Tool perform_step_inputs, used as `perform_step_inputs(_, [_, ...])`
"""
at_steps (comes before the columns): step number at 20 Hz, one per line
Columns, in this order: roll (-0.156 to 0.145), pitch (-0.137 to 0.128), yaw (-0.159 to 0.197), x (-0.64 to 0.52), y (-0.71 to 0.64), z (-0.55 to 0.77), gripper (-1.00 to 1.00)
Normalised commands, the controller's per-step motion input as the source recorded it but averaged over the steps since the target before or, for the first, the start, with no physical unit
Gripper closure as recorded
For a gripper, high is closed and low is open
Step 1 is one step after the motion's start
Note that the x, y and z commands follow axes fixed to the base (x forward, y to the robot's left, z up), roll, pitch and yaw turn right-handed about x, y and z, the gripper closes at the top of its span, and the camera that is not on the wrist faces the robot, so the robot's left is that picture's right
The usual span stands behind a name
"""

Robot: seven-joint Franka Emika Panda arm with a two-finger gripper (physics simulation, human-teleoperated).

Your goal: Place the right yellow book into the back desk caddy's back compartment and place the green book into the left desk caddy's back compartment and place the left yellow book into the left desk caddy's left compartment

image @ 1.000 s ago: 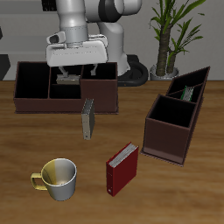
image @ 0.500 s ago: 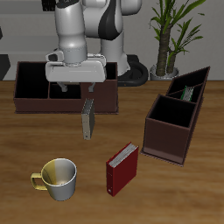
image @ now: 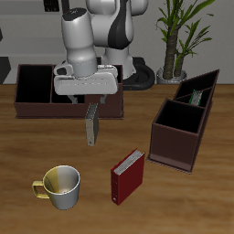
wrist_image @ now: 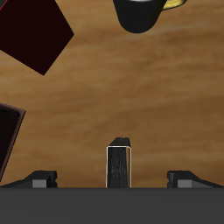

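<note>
Yellow-tan and grey, the left yellow book [image: 90, 125] is seen standing on edge on the table [image: 183, 196], just in front of the back desk caddy [image: 37, 88]. The gripper [image: 86, 97] is held spread directly above it, fingertips [wrist_image: 40, 178] wide apart on either side, nothing pinched. The left desk caddy [image: 183, 123] stands well apart.
</note>
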Motion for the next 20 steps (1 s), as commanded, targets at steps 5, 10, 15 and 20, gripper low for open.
perform_step_inputs(5, [-0.026, 0.024, 0.035, -0.03, -0.03, -0.28, -1.0])
perform_step_inputs(10, [-0.028, 0.009, 0.025, 0.04, -0.08, -0.15, -1.0])
perform_step_inputs(15, [-0.037, -0.001, 0.017, 0.01, -0.04, -0.24, -1.0])
perform_step_inputs(20, [-0.025, -0.014, 0.007, 0.0, 0.1, -0.12, -1.0])
